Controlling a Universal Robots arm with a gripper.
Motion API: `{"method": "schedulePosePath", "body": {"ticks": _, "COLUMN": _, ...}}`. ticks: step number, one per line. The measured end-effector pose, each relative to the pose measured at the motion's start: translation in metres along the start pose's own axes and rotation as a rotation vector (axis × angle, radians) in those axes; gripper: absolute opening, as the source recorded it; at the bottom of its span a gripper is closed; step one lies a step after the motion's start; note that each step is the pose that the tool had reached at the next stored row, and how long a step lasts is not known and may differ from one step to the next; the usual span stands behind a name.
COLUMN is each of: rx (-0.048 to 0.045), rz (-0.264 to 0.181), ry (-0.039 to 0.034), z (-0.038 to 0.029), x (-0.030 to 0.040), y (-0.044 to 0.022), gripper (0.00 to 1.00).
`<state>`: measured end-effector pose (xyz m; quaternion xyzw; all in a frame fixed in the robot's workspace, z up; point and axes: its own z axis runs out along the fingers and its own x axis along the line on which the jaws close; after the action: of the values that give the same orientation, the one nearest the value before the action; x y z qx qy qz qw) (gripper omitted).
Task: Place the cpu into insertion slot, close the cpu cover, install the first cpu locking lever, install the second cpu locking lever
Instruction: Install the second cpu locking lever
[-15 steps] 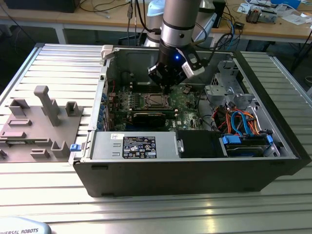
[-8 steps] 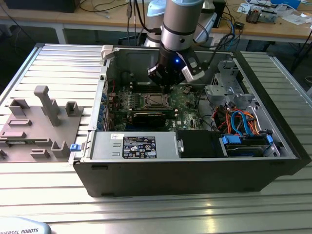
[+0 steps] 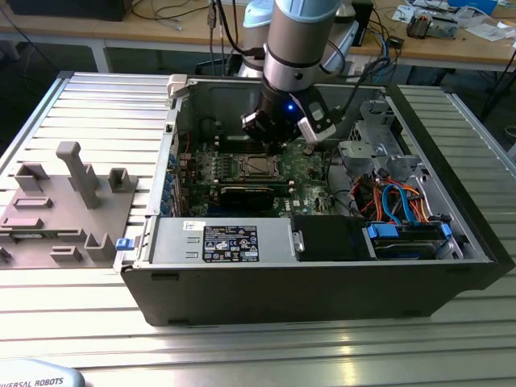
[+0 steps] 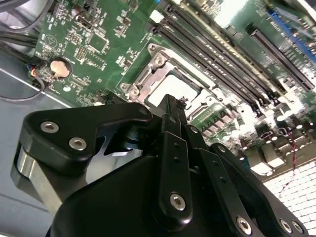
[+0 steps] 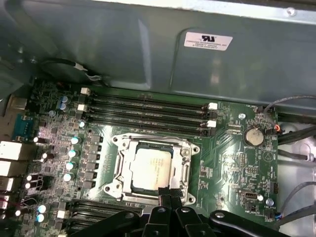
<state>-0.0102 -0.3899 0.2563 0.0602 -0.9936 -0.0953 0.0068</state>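
We see the cpu (image 5: 151, 167) already seated flat in the insertion slot (image 5: 183, 174) with the cpu cover (image 5: 129, 165) lying down around it, so our jaws, closed on nothing, hang just above the socket's near edge, seemingly ready for the locking levers.

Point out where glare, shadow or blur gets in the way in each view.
Exterior view: the case interior is dim, with a blue light on the arm above the board. First wrist view: the cpu top reflects softly, detail legible. Second wrist view: the cpu glares white, the gripper body looms close and dark.
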Motion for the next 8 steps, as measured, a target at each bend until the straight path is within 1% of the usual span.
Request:
{"method": "schedulePosePath", "body": {"ticks": 4, "rx": -0.0004, "rz": 0.0, "ry": 0.0, "z": -0.0002, "x": 0.0056, "y": -0.0068, "gripper": 0.11}}
{"method": "schedulePosePath", "body": {"ticks": 7, "rx": -0.0008, "rz": 0.0, "ry": 0.0, "z": -0.0002, "x": 0.0101, "y": -0.0141, "gripper": 0.11}}
{"method": "schedulePosePath", "body": {"ticks": 8, "rx": -0.0014, "rz": 0.0, "ry": -0.0001, "z": -0.0001, "x": 0.0125, "y": -0.0182, "gripper": 0.11}}
